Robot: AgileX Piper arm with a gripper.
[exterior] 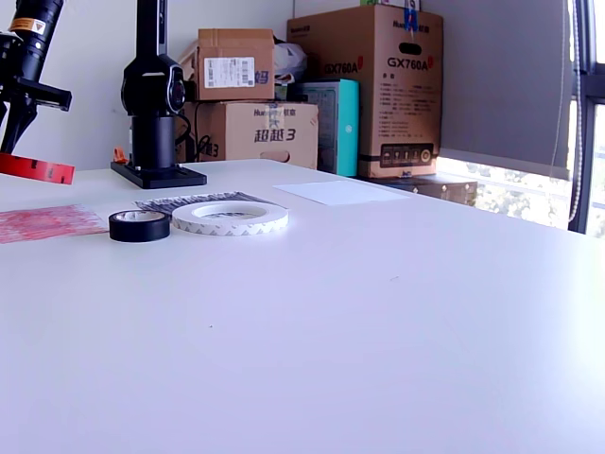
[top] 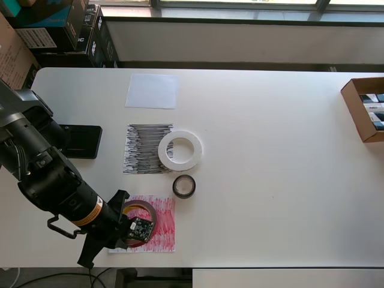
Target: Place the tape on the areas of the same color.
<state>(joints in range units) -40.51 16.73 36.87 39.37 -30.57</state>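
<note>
The small black roll [exterior: 139, 224] sits closest on the desk [exterior: 378, 312], bare desk under it, with the wide white ring [exterior: 230, 217] just behind it, overlapping the edge of the black-scribbled sheet [top: 141, 149]. Over at the exterior view's left, the tool [top: 127, 229] has its fingers closed on the dark red roll [exterior: 36, 168] and holds it up off the desk above the red-scribbled sheet [exterior: 47, 222]. Farther back the plain white sheet [top: 152, 90] lies bare, and cardboard boxes [exterior: 378, 90] are stacked behind the desk.
</note>
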